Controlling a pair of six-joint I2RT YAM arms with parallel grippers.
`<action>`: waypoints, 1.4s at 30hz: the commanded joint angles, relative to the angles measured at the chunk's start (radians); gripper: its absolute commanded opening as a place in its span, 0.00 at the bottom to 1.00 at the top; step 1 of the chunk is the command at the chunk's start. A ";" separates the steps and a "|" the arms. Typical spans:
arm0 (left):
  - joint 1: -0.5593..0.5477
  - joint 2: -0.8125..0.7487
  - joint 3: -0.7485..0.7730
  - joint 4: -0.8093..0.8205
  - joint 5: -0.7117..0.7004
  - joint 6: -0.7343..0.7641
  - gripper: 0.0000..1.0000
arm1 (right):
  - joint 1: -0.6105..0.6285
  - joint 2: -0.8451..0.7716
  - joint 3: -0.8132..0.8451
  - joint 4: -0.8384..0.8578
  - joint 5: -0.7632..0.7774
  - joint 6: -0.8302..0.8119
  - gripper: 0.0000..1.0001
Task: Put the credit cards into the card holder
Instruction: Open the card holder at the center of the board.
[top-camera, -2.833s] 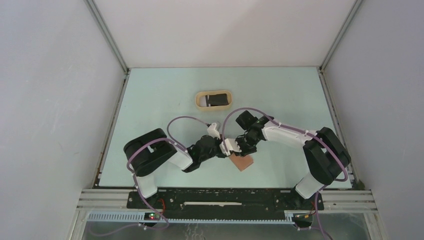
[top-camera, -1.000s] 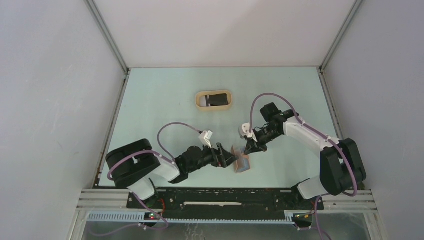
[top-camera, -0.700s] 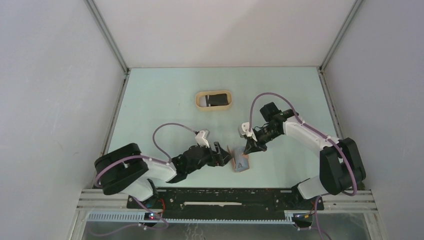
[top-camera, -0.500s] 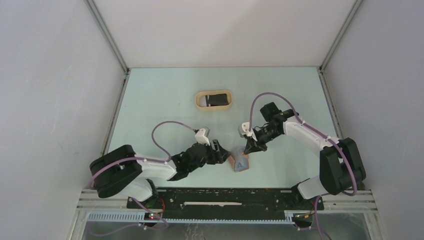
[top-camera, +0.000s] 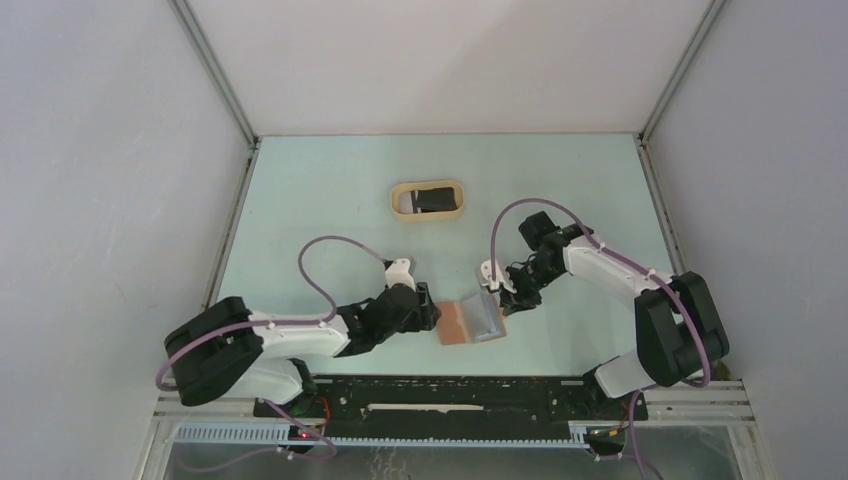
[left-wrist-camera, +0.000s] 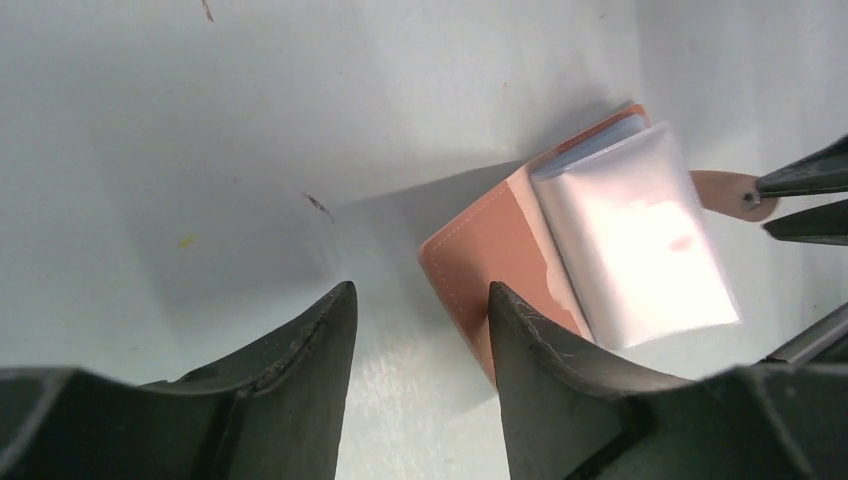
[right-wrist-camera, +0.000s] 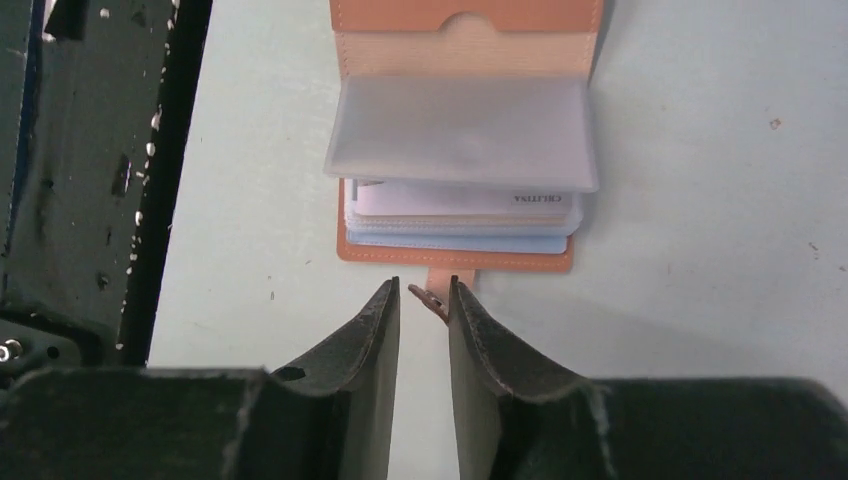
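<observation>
The card holder (top-camera: 468, 322) lies opened flat on the table, brown cover to the left and clear sleeves (right-wrist-camera: 460, 135) fanned out. My left gripper (top-camera: 432, 314) is open at its left edge, bare table between the fingers (left-wrist-camera: 420, 300) and the right fingertip over the cover (left-wrist-camera: 490, 245). My right gripper (top-camera: 497, 298) sits at the holder's right end. Its jaws (right-wrist-camera: 422, 290) stand slightly apart with the strap tab (right-wrist-camera: 437, 290) between them, against one finger. The dark credit cards (top-camera: 432, 200) lie in the tan tray.
The tan oval tray (top-camera: 400, 192) stands at mid-table toward the back. Grey walls enclose the table on three sides. The black rail (right-wrist-camera: 90, 170) at the near edge lies close to the card holder.
The card holder, half-raised between the grippers a second ago, now lies spread flat. My right jaws have parted from shut, my left jaws have opened, and the left arm has pulled left.
</observation>
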 joint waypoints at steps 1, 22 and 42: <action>-0.002 -0.131 0.008 -0.059 -0.032 0.088 0.57 | 0.000 -0.059 -0.014 -0.013 0.039 -0.072 0.35; -0.004 -0.380 0.033 0.276 0.293 0.158 0.81 | -0.087 -0.123 0.055 -0.039 -0.284 0.267 0.27; -0.091 0.145 0.284 -0.061 0.131 0.158 0.35 | -0.096 0.233 0.176 0.061 -0.073 1.029 0.32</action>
